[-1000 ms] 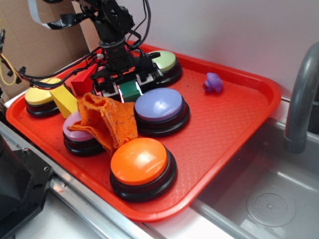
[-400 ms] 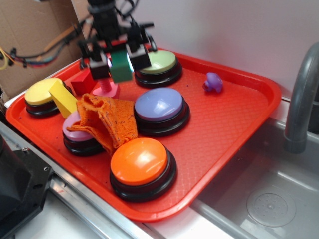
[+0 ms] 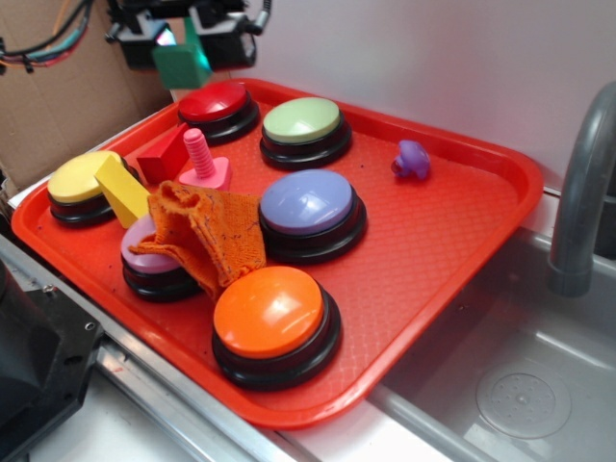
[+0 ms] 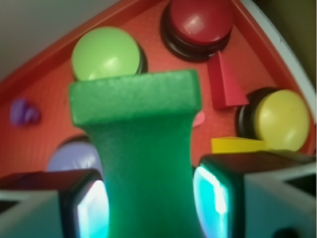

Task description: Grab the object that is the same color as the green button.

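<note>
High above the tray's far left corner, my gripper [image 3: 181,53] is shut on the dark green block [image 3: 180,62]. In the wrist view the green block [image 4: 141,148] fills the centre, clamped between both fingers of my gripper [image 4: 148,206], its wide head pointing down at the tray. The green button [image 3: 302,121], pale green on a black base, sits at the back of the tray and shows in the wrist view as the green button [image 4: 106,52] beyond the block.
The red tray [image 3: 452,241] holds a red button [image 3: 214,100], yellow button [image 3: 81,179], lavender-blue button [image 3: 307,203], orange button [image 3: 269,311], orange cloth [image 3: 202,231], red block [image 3: 162,159], yellow block [image 3: 123,189], pink screw [image 3: 201,160] and purple toy [image 3: 412,160]. A sink and faucet [image 3: 577,202] lie right.
My gripper has risen from the tray between the buttons, carrying the green block up and to the left. The red button and pink screw, hidden before, now show.
</note>
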`<control>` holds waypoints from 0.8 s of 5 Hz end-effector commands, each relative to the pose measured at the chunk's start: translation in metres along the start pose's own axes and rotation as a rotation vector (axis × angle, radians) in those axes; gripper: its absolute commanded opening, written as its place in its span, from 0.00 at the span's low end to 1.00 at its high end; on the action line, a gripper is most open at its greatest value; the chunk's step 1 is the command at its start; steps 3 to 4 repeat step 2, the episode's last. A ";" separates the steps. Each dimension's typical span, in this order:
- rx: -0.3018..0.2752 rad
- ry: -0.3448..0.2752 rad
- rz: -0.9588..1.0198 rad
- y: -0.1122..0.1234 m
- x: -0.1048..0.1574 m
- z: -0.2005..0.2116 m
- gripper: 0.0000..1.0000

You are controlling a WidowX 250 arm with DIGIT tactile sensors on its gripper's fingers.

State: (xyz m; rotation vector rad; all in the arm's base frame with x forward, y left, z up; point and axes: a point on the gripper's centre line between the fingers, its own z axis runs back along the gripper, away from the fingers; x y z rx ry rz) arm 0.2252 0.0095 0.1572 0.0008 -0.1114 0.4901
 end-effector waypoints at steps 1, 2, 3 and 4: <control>-0.003 0.001 -0.278 0.005 -0.007 0.034 0.00; -0.003 0.030 -0.267 0.008 -0.006 0.031 0.00; -0.003 0.030 -0.267 0.008 -0.006 0.031 0.00; -0.003 0.030 -0.267 0.008 -0.006 0.031 0.00</control>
